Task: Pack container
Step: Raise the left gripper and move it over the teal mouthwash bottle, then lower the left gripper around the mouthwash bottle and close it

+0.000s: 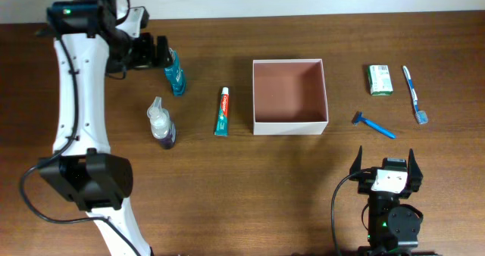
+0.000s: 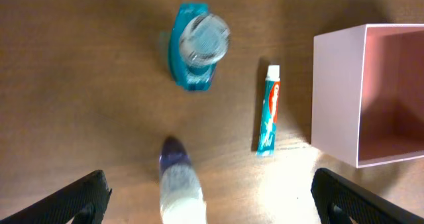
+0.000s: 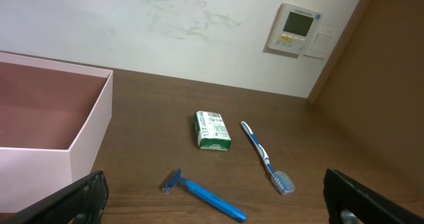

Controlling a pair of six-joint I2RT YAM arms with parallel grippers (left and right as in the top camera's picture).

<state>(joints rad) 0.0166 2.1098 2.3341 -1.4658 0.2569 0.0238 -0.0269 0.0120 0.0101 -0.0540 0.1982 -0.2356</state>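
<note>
The container (image 1: 290, 125), a square, shallow box with thin white walls and a reddish-brown inside, sits open-topped on the wooden table (image 1: 227, 188), about midway across it. Nearest the robot's base, to the container's right, the right gripper (image 1: 384, 156) hangs low with its jaws spread wide and nothing between them. Just beyond it, a blue razor (image 1: 373, 124) lies near the container's near right corner, not touching it. To the left, a toothpaste tube (image 1: 222, 112) lies parallel to the container's left wall, and further left is a spray bottle (image 1: 161, 123) with a purple base. Farther back on the right, a green-and-white packet (image 1: 380, 79) and a blue toothbrush (image 1: 414, 95) lie side by side, apart. At the far left, the left gripper (image 1: 155, 51) hovers just beside a teal bottle (image 1: 174, 72), fingers wide apart and gripping nothing.
</note>
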